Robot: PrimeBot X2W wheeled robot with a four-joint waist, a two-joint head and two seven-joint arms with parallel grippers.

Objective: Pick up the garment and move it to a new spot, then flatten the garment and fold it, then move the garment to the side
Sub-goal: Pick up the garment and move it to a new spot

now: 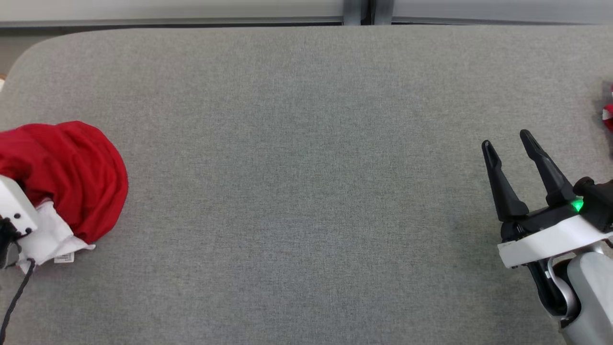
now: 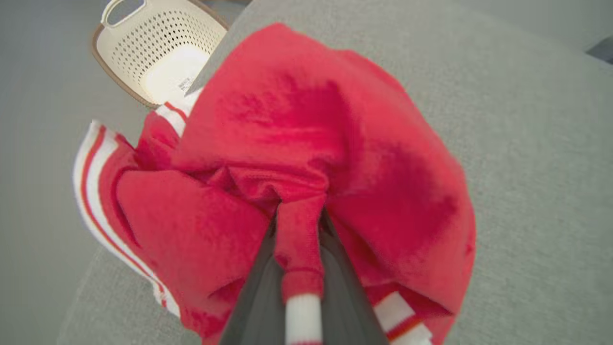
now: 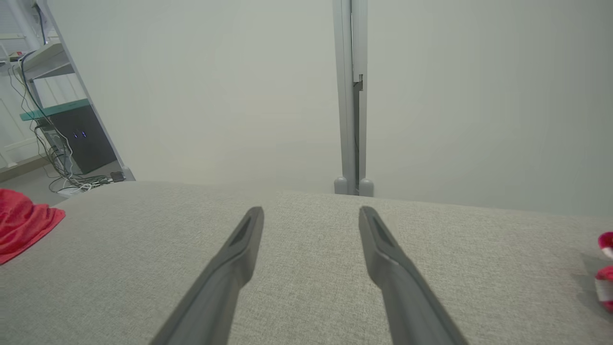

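While the left gripper (image 2: 299, 215) pinches a fold of the red garment (image 1: 76, 172) heaped at the table's (image 1: 306, 167) left edge, the right gripper (image 1: 506, 139) gapes empty over its right side. Lifting, flattening and folding all seem still to do.

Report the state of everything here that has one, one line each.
red garment, bunched up at the grey table's left edge
left gripper, shut on the red garment
right gripper, open, holding nothing
laundry basket, upright, off the table
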